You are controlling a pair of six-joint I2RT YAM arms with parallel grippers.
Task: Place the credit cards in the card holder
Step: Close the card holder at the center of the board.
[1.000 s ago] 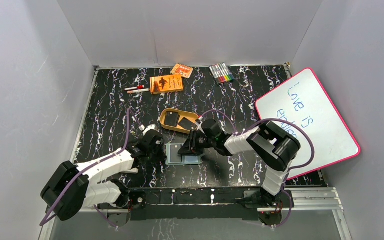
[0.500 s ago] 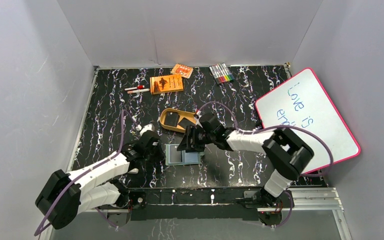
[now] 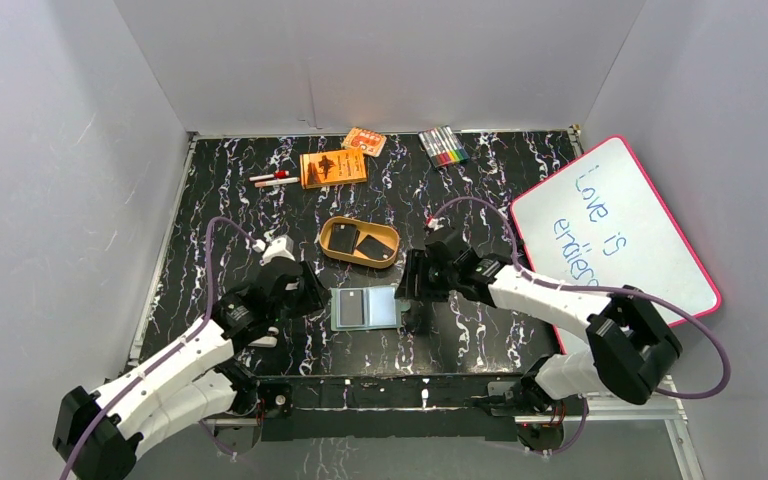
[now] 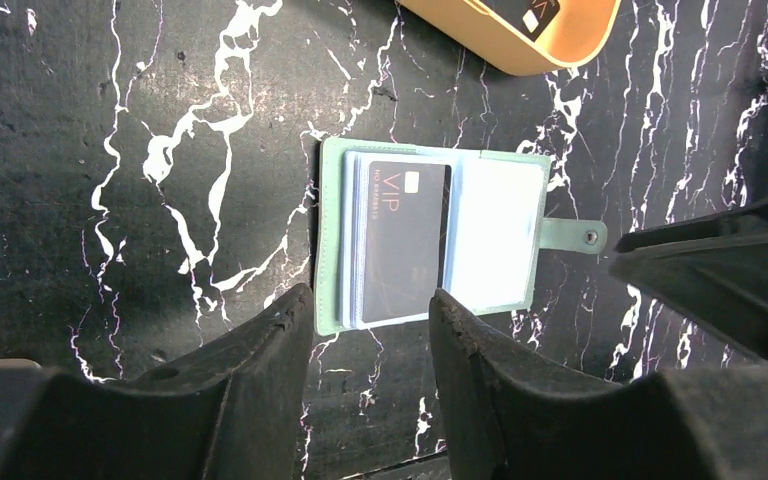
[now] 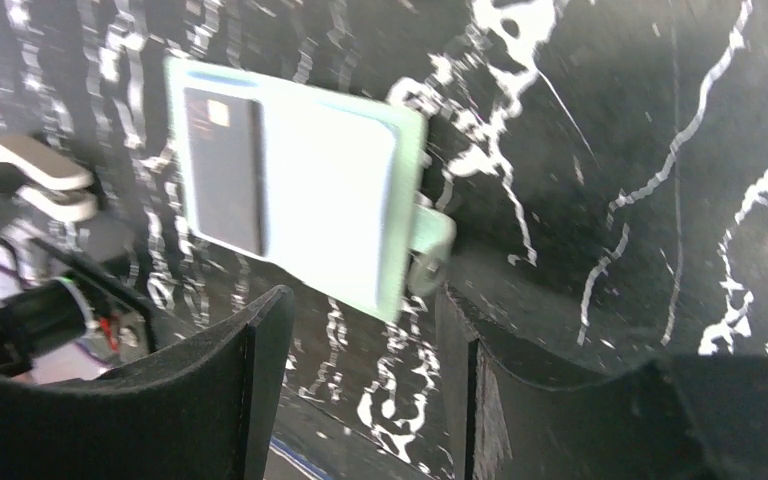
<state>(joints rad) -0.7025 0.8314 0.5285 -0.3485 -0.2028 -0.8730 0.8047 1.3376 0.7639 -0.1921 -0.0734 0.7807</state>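
Observation:
The mint-green card holder (image 3: 380, 310) lies open on the table between my grippers. One black credit card (image 3: 350, 308) sits in its left sleeve; in the left wrist view this card (image 4: 405, 240) reads VIP and has a pale chip, and the holder (image 4: 495, 235) lies just beyond my fingertips. Two more black cards (image 3: 344, 238) (image 3: 373, 248) lie in the orange oval tray (image 3: 326, 243). My left gripper (image 3: 307, 297) (image 4: 370, 310) is open and empty just left of the holder. My right gripper (image 3: 412, 290) (image 5: 360, 310) is open and empty at the holder's (image 5: 310, 215) right edge, near its snap tab.
An orange booklet (image 3: 333, 167), a small orange pack (image 3: 363, 141), two pens (image 3: 274, 179) and a set of markers (image 3: 442, 146) lie at the back. A pink-framed whiteboard (image 3: 620, 240) leans at the right. Grey walls close in three sides.
My right gripper has drawn back to the right off the holder, leaving the black card in the left sleeve. My left gripper has shifted slightly back and left.

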